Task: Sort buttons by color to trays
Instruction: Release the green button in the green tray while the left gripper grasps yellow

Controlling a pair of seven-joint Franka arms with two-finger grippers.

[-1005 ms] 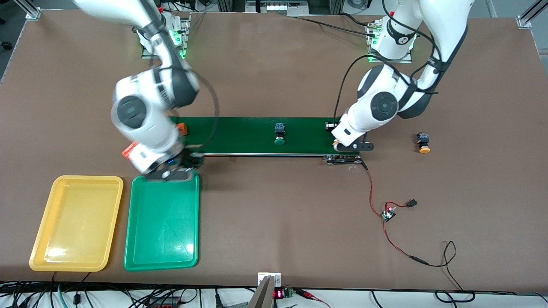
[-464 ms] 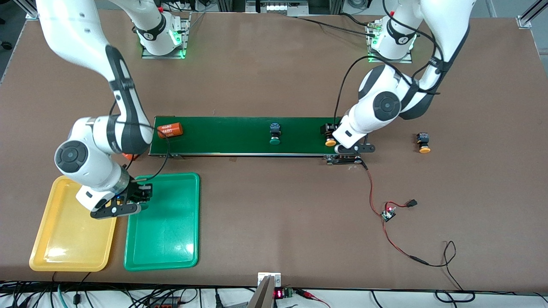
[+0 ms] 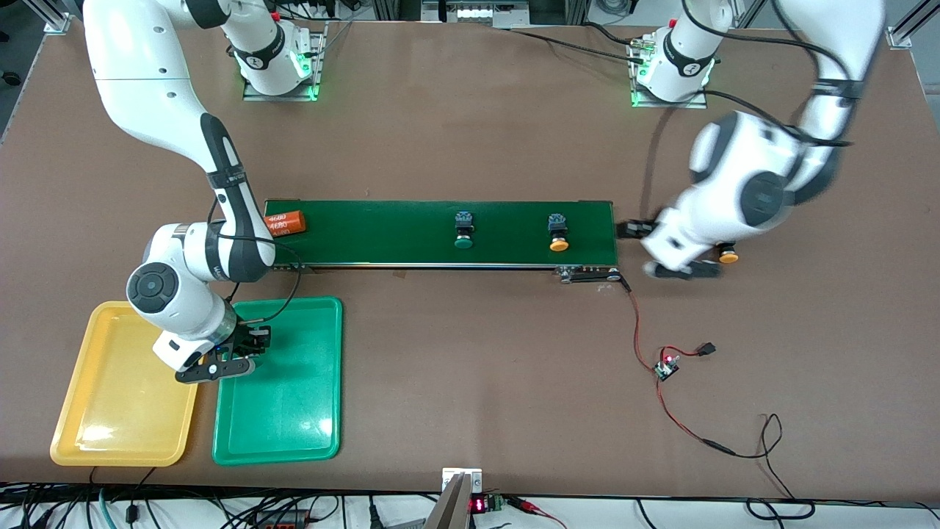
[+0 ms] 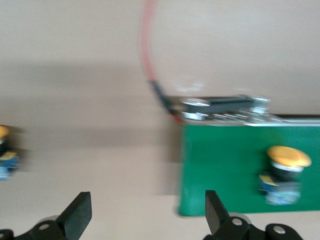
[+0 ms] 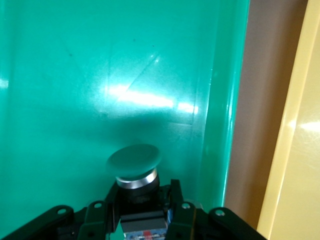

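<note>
Right gripper (image 3: 233,356) over green tray (image 3: 294,426), pinching green button (image 5: 134,167). Left gripper (image 4: 145,215) wide open, empty, over table beside belt (image 3: 440,234) end. 1 green, 1 yellow button on belt. Risk: release near tray's yellow-side rim, button bounces out.

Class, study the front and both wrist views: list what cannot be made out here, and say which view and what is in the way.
- Front view: the yellow-capped button off the belt's end is mostly covered by the blurred left arm.
- Front view: whatever the right gripper holds over the green plastic tray is hidden by its fingers; only the right wrist view shows the green-capped button.
- Left wrist view: a yellow-capped button is cut by the edge.
</note>
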